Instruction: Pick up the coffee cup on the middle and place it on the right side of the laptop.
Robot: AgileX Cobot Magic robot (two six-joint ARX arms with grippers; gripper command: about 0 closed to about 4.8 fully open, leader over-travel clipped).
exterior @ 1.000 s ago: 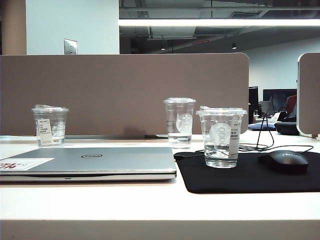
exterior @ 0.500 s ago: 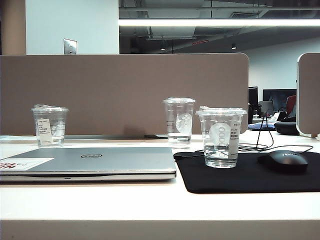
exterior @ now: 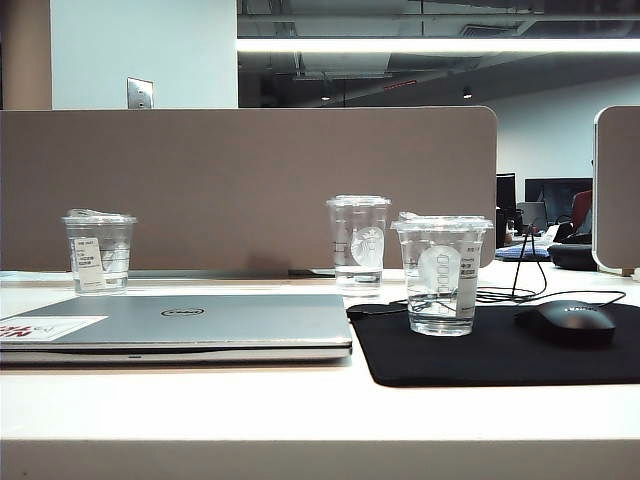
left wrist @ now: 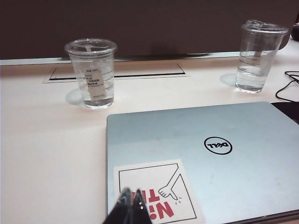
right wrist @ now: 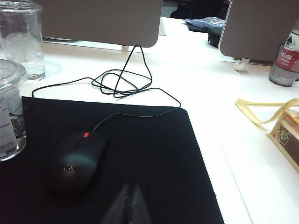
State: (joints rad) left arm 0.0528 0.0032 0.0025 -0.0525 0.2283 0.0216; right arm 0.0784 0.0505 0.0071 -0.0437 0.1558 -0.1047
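The exterior view shows a white desk point(exterior: 200, 400) with the closed silver laptop point(exterior: 180, 325) lying flat on the left and a black mouse mat point(exterior: 500, 355) just beside it on the right. The coffee cup point(exterior: 442, 275) stands upright on the mat's near-left part, well apart from the black mouse point(exterior: 575, 322). A taller, slimmer clear cup point(exterior: 359, 243) stands behind it, near the partition, and another short labelled cup point(exterior: 100, 250) stands behind the laptop at far left. No arm appears here.

In the left wrist view, the left gripper point(left wrist: 131, 205) hangs over the laptop's point(left wrist: 210, 154) white-and-red sticker point(left wrist: 156, 193), its fingertips pressed together and empty.

In the right wrist view, the right gripper point(right wrist: 128, 203) hangs over the mouse mat point(right wrist: 154, 158) near the mouse point(right wrist: 74, 161); its tips appear to meet, holding nothing. The coffee cup point(right wrist: 9, 112) sits at the mat's edge, apart from the gripper.
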